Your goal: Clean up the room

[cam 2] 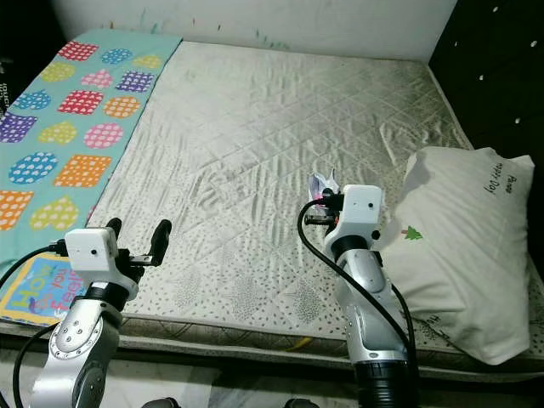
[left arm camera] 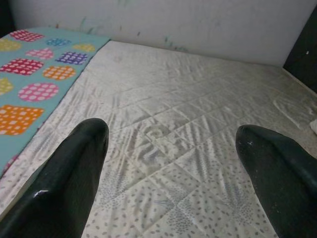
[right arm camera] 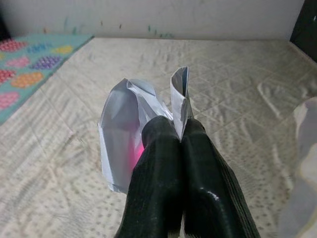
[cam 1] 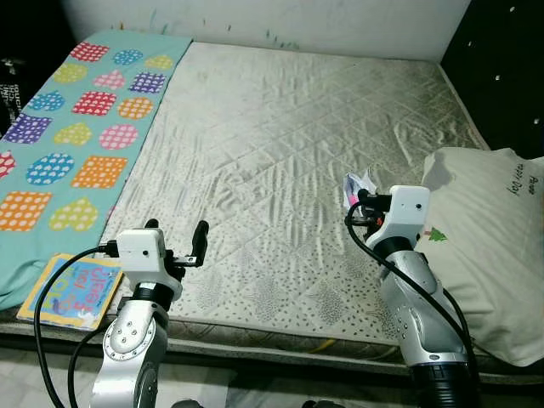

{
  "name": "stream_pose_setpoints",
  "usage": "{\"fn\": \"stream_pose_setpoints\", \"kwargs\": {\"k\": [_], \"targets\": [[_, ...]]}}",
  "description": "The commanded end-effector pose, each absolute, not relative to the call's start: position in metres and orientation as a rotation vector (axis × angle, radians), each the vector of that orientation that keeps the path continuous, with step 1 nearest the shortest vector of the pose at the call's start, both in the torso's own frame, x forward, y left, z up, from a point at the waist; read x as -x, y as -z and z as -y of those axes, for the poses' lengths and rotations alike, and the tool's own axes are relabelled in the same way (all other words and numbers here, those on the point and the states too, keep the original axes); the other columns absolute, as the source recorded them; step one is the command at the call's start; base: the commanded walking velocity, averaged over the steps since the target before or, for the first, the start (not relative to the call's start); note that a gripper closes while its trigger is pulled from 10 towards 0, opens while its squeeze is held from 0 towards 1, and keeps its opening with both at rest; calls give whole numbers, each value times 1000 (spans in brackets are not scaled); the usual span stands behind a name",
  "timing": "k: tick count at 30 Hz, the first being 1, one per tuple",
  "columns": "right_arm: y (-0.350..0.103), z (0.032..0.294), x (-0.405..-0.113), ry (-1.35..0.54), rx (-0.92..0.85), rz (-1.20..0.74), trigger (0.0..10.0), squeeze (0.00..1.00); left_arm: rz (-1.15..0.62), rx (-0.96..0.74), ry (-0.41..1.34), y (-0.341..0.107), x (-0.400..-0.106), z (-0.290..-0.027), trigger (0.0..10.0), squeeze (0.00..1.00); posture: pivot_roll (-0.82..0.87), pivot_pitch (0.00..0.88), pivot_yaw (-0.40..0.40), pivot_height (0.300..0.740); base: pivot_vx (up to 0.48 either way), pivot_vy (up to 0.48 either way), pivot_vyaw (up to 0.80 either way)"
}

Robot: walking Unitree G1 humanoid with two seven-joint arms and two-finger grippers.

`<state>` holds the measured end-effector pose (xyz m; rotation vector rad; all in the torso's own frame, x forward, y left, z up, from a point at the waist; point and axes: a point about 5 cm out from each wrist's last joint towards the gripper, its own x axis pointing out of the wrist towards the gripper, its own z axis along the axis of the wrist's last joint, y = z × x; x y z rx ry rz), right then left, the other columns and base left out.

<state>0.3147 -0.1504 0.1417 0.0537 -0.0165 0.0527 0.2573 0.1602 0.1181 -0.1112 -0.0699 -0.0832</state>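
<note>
My right gripper [cam 1: 350, 202] is shut on a crumpled white wrapper [right arm camera: 124, 134] with a pink patch, held well above the cream mattress [cam 1: 289, 161] near its front right part. The wrapper [cam 1: 358, 186] sticks up past the closed fingertips [right arm camera: 171, 130]. My left gripper [cam 1: 177, 231] hovers open over the mattress's front left part, nothing between its fingers [left arm camera: 74, 173]. A colourful children's book [cam 1: 75, 291] lies at the front left corner of the bed, beside my left arm.
A teal blanket [cam 1: 76, 127] with dotted hearts and squares covers the bed's left side. A white pillow [cam 1: 484, 229] lies at the right edge. A white wall [cam 1: 280, 21] runs behind the bed, with dark furniture [cam 1: 506, 68] at the right.
</note>
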Motion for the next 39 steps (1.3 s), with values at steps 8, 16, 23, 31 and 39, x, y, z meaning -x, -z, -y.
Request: {"fn": "stream_pose_setpoints", "kwargs": {"k": [8,16,23,31,39], "targets": [[-140,137,-311,-160,-86,25,10000,0,58,108,82,-116,-256,-162,10000,0,38,179,-28,740,0,299,0],[-132,129,-309,-167,26,-21,10000,0,57,108,88,-116,-257,-162,10000,0,34,181,-26,740,0,302,0],[-134,133,-309,-173,-36,-6,10000,0,59,107,89,-116,-259,-162,10000,0,35,179,-25,740,0,303,-76],[-136,133,-312,-166,-48,7,10000,0,67,105,85,-118,-260,-162,10000,0,41,172,-28,740,0,313,-700],[-132,135,-312,-136,59,16,10000,0,69,104,88,-118,-260,-161,10000,0,44,166,-29,740,0,322,0]]}}
